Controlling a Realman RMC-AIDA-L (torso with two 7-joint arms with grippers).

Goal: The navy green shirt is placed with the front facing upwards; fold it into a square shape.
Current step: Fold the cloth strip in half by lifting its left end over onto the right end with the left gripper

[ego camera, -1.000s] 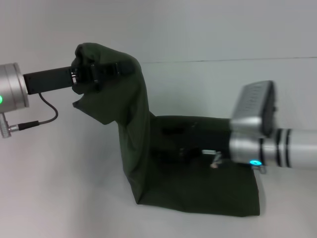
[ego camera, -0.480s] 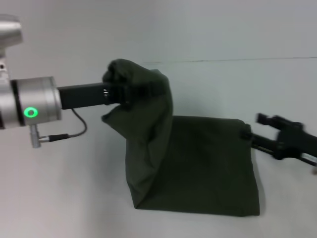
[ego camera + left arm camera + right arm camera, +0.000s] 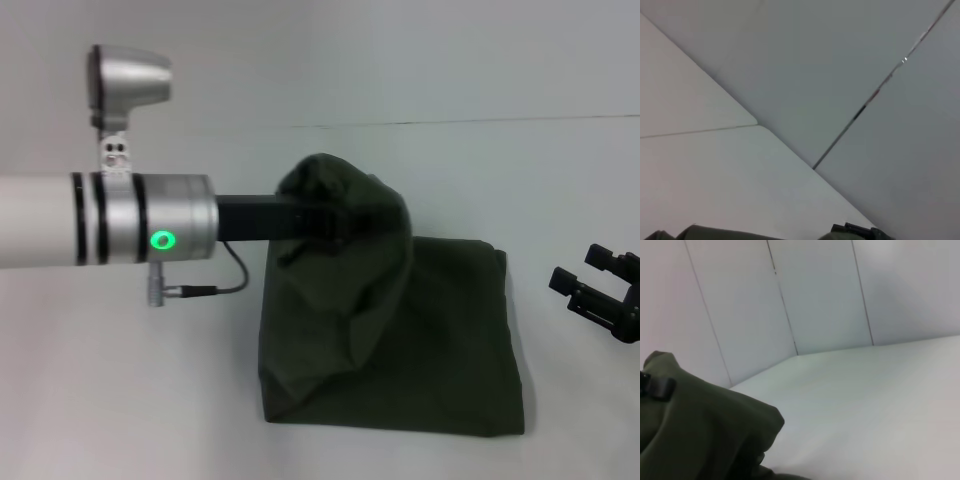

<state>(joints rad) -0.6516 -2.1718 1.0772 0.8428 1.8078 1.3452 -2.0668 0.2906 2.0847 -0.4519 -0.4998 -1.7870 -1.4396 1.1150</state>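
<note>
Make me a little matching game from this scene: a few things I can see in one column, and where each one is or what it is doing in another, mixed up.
Things:
1. left claw
2. right claw
3. navy green shirt
4. green ring light

Descriptions:
A. glowing on the left arm's silver wrist
B. partly lying on the table, one side lifted
C. clear of the cloth, off to the right of it
D. raised above the table, draped in fabric

Pairs: 1-D, 2-C, 3-B, 4-A
</note>
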